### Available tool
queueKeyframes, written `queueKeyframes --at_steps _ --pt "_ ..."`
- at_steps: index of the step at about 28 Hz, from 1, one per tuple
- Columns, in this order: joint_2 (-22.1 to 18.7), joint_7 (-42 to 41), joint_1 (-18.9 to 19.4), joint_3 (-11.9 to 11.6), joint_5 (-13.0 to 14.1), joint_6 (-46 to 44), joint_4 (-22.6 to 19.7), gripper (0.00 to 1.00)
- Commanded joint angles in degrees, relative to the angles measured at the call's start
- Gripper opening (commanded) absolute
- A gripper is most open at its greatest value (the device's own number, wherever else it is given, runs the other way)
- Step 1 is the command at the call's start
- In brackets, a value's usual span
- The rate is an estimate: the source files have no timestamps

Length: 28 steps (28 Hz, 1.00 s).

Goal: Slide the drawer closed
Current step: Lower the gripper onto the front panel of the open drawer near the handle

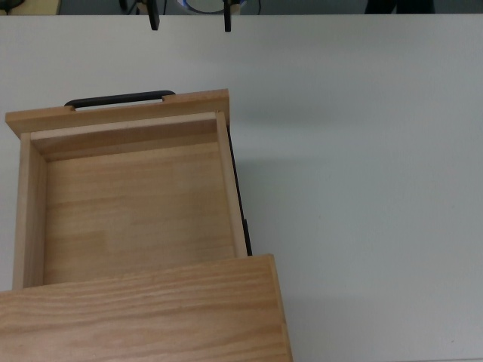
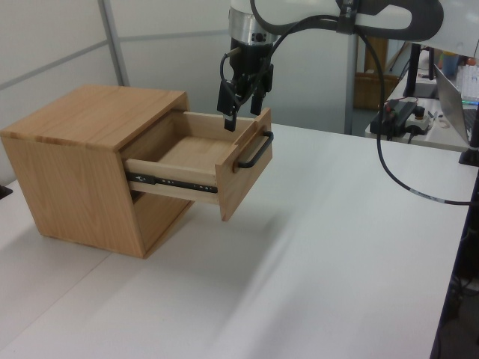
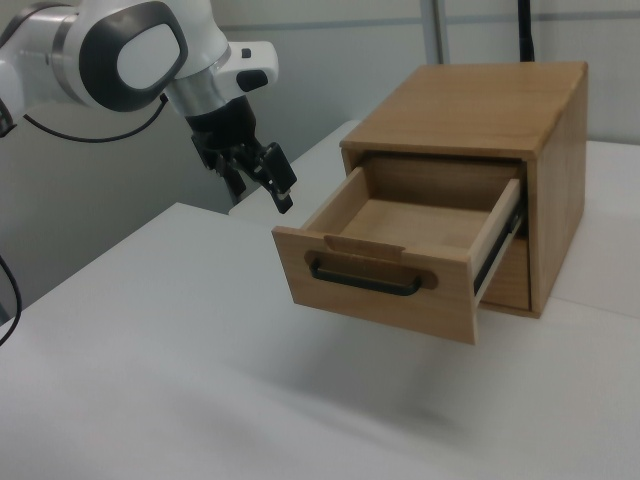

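Note:
The drawer (image 1: 136, 219) (image 2: 196, 149) (image 3: 400, 225) stands pulled far out of its wooden cabinet (image 1: 143, 317) (image 2: 82, 127) (image 3: 480, 100), and it is empty inside. A black bar handle (image 1: 121, 98) (image 2: 256, 149) (image 3: 365, 280) runs across its front panel. My gripper (image 1: 190, 21) (image 2: 243, 112) (image 3: 262, 190) hangs open in front of that panel, above handle height, touching nothing. In the top view only its two black fingertips (image 1: 155, 19) show at the upper edge. The right view puts the gripper to the left of the drawer front, clearly apart from it.
The cabinet rests on a white table (image 1: 362, 188) (image 2: 322, 262) (image 3: 150, 350). A black cable (image 2: 397, 172) droops from the arm. In the left view's right, a side desk carries a power strip (image 2: 400, 116) and other gear.

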Motion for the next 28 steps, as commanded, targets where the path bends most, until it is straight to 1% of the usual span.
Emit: queueKeyframes --at_steps 1,4,5,6,9,11,15,24,28 --pt "-1.27 0.88 0.64 1.66 0.16 -1.06 -0.93 1.0" --pt "-1.27 0.88 0.55 1.77 0.24 -1.06 -0.93 1.0" --pt "-1.27 0.88 0.55 1.77 0.33 -1.06 -0.93 0.97" --pt "-1.19 0.88 0.55 1.68 0.15 -1.06 -0.93 0.75" --pt "-1.18 0.61 0.38 1.51 0.5 -1.06 -1.02 0.34" --pt "-0.92 0.7 0.29 1.42 0.59 -1.06 -1.37 0.0" --pt "-0.22 0.53 0.29 1.51 0.68 -1.06 -1.46 0.0" --pt "1.8 0.7 0.2 1.42 -0.11 -1.06 -1.99 0.0" --pt "2.77 0.79 -0.15 1.24 -2.39 -1.06 -2.08 0.0"
